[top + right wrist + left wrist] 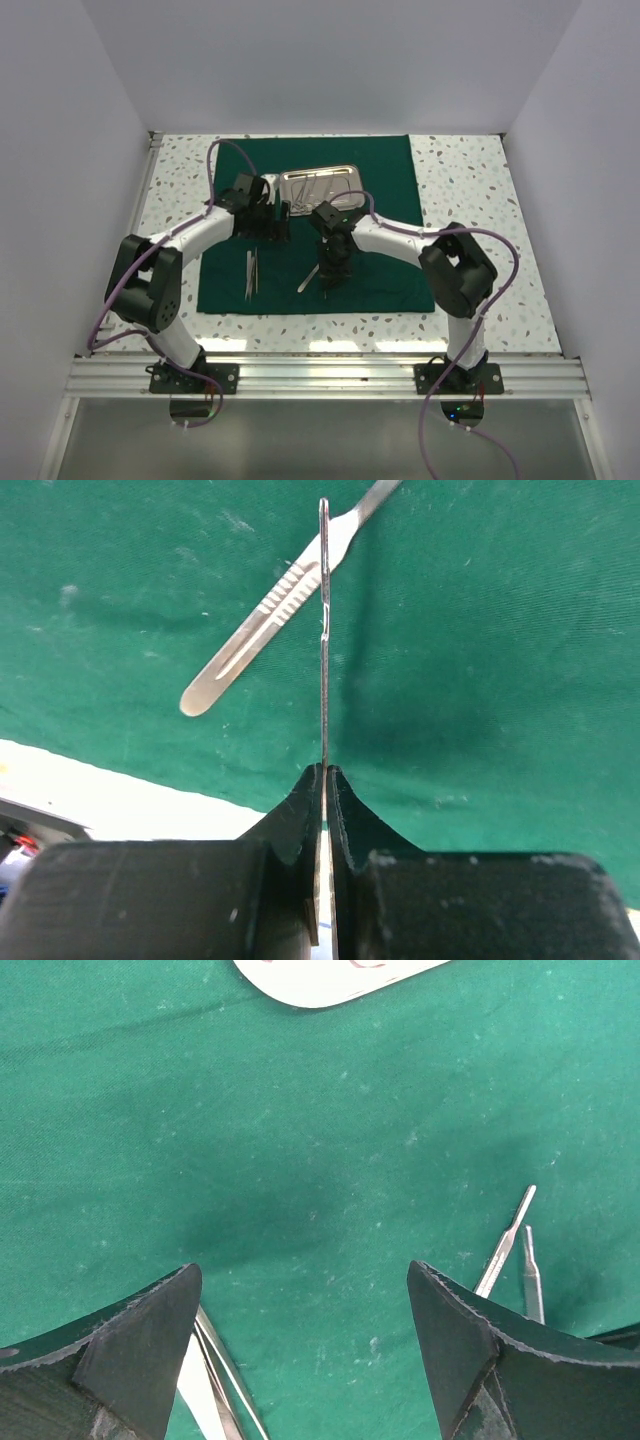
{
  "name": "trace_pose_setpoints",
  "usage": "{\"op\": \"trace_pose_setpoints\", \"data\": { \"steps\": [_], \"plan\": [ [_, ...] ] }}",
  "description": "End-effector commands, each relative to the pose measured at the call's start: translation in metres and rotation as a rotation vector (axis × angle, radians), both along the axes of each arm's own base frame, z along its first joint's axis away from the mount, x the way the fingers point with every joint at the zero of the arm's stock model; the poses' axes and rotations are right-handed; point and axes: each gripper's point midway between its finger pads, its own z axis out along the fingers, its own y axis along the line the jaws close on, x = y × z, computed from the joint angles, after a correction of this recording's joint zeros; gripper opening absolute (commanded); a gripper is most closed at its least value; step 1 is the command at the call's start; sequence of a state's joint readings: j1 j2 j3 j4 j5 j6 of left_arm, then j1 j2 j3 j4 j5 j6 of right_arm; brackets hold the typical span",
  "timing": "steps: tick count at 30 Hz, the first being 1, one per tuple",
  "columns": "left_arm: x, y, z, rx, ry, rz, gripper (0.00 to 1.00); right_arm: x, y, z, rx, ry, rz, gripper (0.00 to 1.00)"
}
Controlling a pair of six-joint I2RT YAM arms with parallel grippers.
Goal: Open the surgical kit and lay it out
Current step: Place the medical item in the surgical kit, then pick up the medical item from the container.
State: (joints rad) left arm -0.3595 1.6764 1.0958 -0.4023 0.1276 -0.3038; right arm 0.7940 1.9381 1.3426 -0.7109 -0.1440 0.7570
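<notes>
The surgical kit (385,200): where does it lie from the two end effectors? asks the first observer.

— Spread beneath both, the second answers. The dark green cloth wrap (390,270) lies open and flat on the bench (470,200). The shiny rectangular steel tray (322,185) sits ahead of both, with slim instruments in it.

— And which piece does the coming move turn on?

— The slim flat silver instrument (323,630) in the right end effector (325,772). The jaws are pressed together on its near end. Its long axis runs straight out ahead of the fingertips, seen edge-on. Whether its far tip touches the cloth cannot be told.

— What lies near it?

— A flat silver handle with a ribbed grip (265,615) lies on the cloth ahead and to the left. It is slanted, so its narrow end passes behind the held piece. Laying the held piece down would likely call for turning it flat and setting it just beside that handle, not across it.

— Is the left arm any nearer?

— No. The left end effector (305,1275) hangs over bare cloth with jaws spread wide and nothing between them. The slim silver tweezers (250,272) lie just by one of its fingers, and the tray's corner is well ahead. The right arm is the one placed for this move.
</notes>
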Motion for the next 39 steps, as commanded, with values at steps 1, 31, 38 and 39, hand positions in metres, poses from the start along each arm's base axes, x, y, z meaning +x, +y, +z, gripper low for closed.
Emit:
{"op": "trace_pose_setpoints", "data": {
  "steps": [1,31,38,39],
  "plan": [
    [0.016,-0.01,0.017,-0.037,-0.064,-0.001,0.88,0.014,-0.002,0.043,0.002,-0.108,0.046,0.0],
    [-0.016,0.025,0.084,0.003,-0.165,0.117,0.89,0.28,-0.033,0.078,0.057,-0.403,-0.214,0.0],
    [-0.033,0.03,0.092,-0.015,-0.168,0.135,0.89,0.311,-0.03,0.055,0.134,-0.417,-0.25,0.0],
    [-0.033,0.036,0.09,0.01,-0.169,0.154,0.89,0.311,-0.03,0.046,0.143,-0.396,-0.253,0.0]
  ]
}}
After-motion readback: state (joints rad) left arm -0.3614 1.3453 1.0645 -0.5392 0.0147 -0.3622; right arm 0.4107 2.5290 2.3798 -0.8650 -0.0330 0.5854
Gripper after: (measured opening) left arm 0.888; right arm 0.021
